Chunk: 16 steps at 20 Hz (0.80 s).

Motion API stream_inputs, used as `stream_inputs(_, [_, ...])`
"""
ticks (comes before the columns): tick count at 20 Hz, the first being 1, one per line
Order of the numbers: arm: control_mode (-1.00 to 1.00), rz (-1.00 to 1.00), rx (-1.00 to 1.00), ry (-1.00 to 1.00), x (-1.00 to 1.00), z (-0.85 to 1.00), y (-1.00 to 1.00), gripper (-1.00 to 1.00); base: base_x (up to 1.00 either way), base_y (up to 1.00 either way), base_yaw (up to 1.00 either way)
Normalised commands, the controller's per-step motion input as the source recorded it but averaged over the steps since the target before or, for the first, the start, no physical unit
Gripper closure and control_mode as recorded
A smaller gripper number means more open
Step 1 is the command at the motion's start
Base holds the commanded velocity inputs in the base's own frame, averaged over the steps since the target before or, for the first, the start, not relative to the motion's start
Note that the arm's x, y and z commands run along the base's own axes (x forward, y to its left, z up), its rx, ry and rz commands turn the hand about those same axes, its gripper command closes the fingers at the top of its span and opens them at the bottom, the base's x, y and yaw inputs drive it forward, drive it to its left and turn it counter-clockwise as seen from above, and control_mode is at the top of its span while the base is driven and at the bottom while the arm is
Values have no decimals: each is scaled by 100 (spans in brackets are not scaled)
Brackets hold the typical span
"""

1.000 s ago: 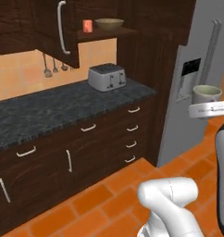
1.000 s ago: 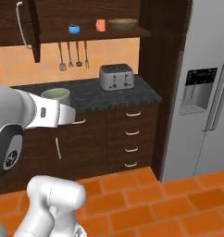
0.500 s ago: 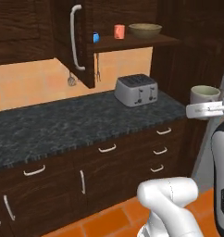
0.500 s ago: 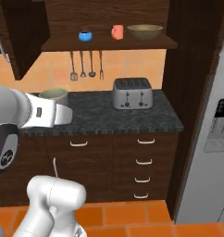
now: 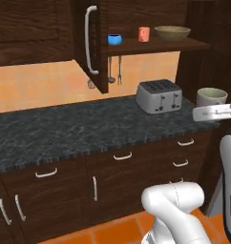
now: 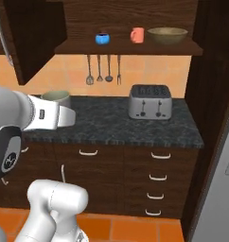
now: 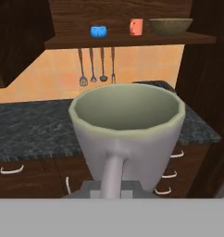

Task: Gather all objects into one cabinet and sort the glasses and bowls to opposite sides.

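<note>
My gripper [image 7: 112, 189] is shut on the handle of the grey-green mug [image 7: 127, 132], which it holds upright in the air. From the base, the mug [image 5: 212, 96] [image 6: 56, 98] sits atop the white hand, in front of the counter. On the high brown shelf stand the blue bowl [image 5: 115, 39] [image 6: 102, 38] [image 7: 98, 31], the orange-red cup [image 5: 144, 34] [image 6: 137, 35] [image 7: 136, 26] and the wide tan bowl [image 5: 172, 32] [image 6: 167, 35] [image 7: 171, 25]. The cabinet door [image 5: 91, 45] with its curved grey handle hangs open left of the shelf.
A silver toaster [image 5: 159, 96] [image 6: 150, 101] stands on the dark speckled counter [image 5: 65, 128] below the shelf. Slim metal utensils [image 6: 104, 71] [image 7: 95, 69] hang on the orange wall. Drawers and lower doors run under the counter. A tall dark panel [image 6: 215, 94] bounds the right.
The base has driven, so the whole scene has shifted right in both base views and the grey fridge has mostly left the picture. The mug stays in the gripper as before.
</note>
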Motion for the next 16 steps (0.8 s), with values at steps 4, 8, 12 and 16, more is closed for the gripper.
stream_inputs(4, [100, 0, 0, 0, 0, 0, 0, 100, 51, -42, 16])
stream_inputs(8, [100, 0, 0, 0, 0, 0, 0, 100, 67, -45, 16])
stream_inputs(12, [100, 0, 0, 0, 0, 0, 0, 100, 80, -21, 13])
stream_inputs(16, [100, 0, 0, 0, 0, 0, 0, 100, 84, 0, 12])
